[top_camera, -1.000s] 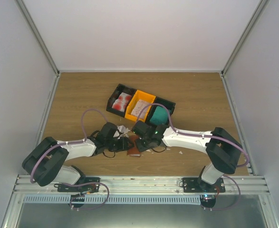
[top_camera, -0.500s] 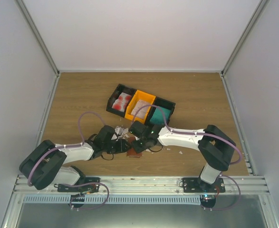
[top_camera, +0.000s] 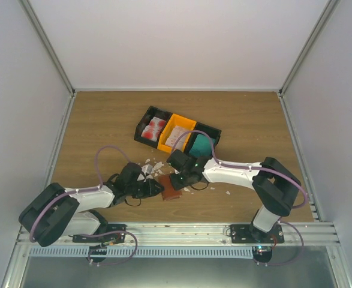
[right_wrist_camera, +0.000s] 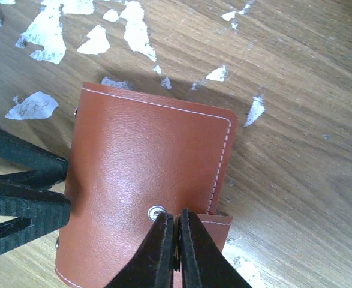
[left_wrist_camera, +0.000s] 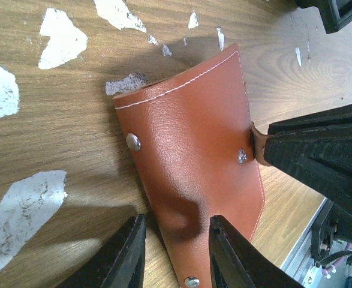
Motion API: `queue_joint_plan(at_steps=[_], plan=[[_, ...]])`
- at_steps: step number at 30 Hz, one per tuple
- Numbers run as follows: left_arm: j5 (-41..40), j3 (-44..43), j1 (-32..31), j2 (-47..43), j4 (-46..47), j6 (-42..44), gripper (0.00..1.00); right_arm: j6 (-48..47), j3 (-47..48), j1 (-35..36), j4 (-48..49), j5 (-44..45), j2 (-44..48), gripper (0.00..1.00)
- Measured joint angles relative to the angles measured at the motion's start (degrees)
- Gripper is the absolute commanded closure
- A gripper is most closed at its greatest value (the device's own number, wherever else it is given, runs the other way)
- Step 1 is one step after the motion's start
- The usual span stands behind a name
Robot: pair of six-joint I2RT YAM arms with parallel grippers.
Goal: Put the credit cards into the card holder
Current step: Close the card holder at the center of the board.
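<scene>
The card holder [top_camera: 171, 188] lies closed on the wood, brown leather side up with white stitching and metal studs [left_wrist_camera: 187, 150] [right_wrist_camera: 146, 162]. My right gripper [top_camera: 180, 180] [right_wrist_camera: 176, 219] is shut on the small leather tab at the holder's edge. My left gripper [top_camera: 156, 188] [left_wrist_camera: 177, 223] reaches in from the left. Its jaws are open and narrow, at the middle of the holder's left edge, one finger [left_wrist_camera: 125, 255] over bare wood. The credit cards lie in the trays: white-and-red [top_camera: 155, 127], pale pinkish [top_camera: 177, 137] and teal [top_camera: 199, 146].
Three joined trays, black [top_camera: 144, 122], orange [top_camera: 184, 121] and black [top_camera: 214, 133], stand behind the holder. White scraps [top_camera: 150, 166] [left_wrist_camera: 59, 37] [right_wrist_camera: 44, 30] are scattered on the wood around it. The metal rail [top_camera: 176, 231] runs along the table's near edge.
The left gripper has slid nearer the table's front edge, to the middle of the holder's left edge, its jaws narrowing. The holder now lies flatter and shows broader. The right gripper stays shut on the tab.
</scene>
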State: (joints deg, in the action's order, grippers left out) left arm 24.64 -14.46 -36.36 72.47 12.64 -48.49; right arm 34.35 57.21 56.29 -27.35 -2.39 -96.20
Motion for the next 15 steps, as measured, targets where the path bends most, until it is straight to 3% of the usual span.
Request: queue_joint_plan(at_steps=[3,15], plan=[[0.1,0.1,0.0,0.0,0.2,0.0,0.67,-0.2,0.0,-0.2,-0.2,0.4,0.0,0.86],[0.5,1.0,0.0,-0.7,1.0,0.0,0.67,0.2,2.1,-0.2,-2.0,0.2,0.0,0.8]])
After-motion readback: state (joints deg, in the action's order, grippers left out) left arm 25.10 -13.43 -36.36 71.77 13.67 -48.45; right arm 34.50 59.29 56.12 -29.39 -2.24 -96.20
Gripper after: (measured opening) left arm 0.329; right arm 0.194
